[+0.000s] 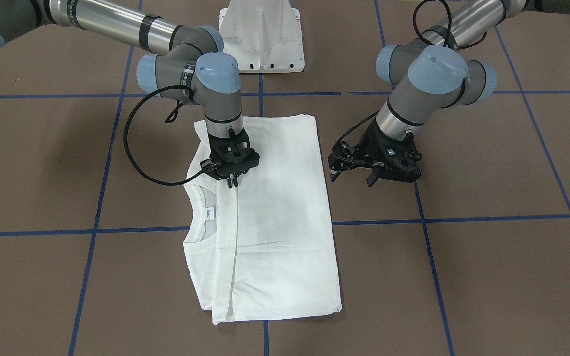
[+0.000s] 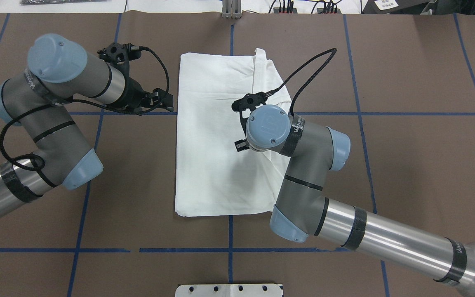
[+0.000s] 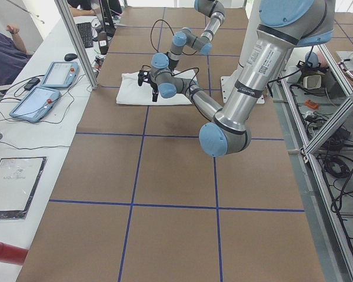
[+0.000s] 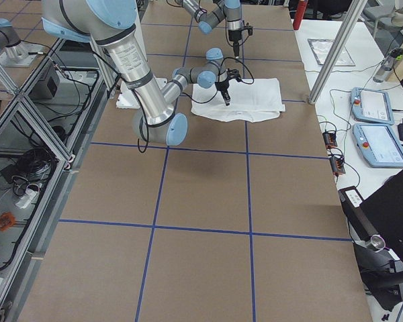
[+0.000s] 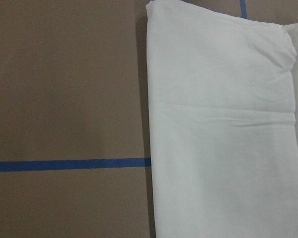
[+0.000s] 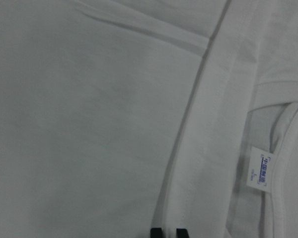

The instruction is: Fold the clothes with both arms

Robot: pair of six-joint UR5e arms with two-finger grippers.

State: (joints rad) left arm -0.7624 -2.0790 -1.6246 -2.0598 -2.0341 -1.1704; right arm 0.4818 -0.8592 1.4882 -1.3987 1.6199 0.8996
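Table | shirt folded flat | right jaws together | left jaws apart

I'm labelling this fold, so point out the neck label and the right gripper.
neck label [image 1: 209, 211], exterior front-facing view, middle of the tag.
right gripper [image 1: 232, 182], exterior front-facing view, between its fingertips.

White shirt flat; R arm over it, L arm beside.
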